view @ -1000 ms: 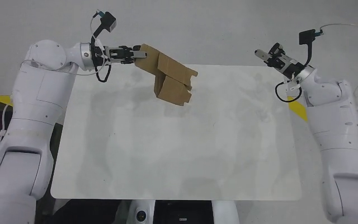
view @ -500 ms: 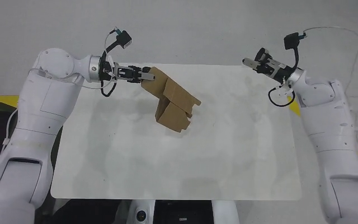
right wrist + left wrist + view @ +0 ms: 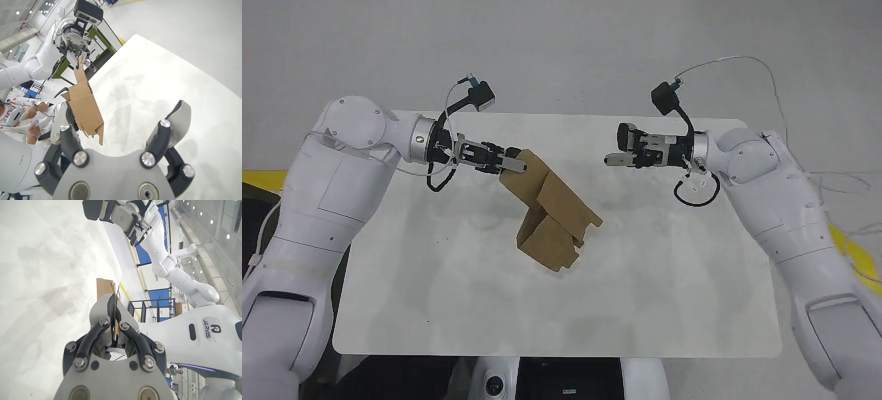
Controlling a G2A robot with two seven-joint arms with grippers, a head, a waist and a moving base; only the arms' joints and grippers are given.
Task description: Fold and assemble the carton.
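A brown cardboard carton (image 3: pixel 552 215), partly opened with loose flaps, hangs tilted over the middle of the white table (image 3: pixel 442 300). My left gripper (image 3: pixel 507 163) is shut on the carton's upper flap at its far left corner. In the left wrist view the flap's edge (image 3: pixel 103 287) is pinched between the pads of the left gripper (image 3: pixel 113 299). My right gripper (image 3: pixel 614 158) is open and hovers a short way right of the carton, apart from it. In the right wrist view the right gripper (image 3: pixel 124 113) faces the carton (image 3: pixel 85 106), with the left gripper (image 3: pixel 77 56) above the carton.
Bare table surface (image 3: pixel 692 280) lies to the right of the carton and in front of it. The table's far edge (image 3: pixel 572 114) runs just behind both grippers.
The left gripper has carried the carton rightward and nearer, toward the table's middle. The right arm has swung left from the far right corner to close beside the carton.
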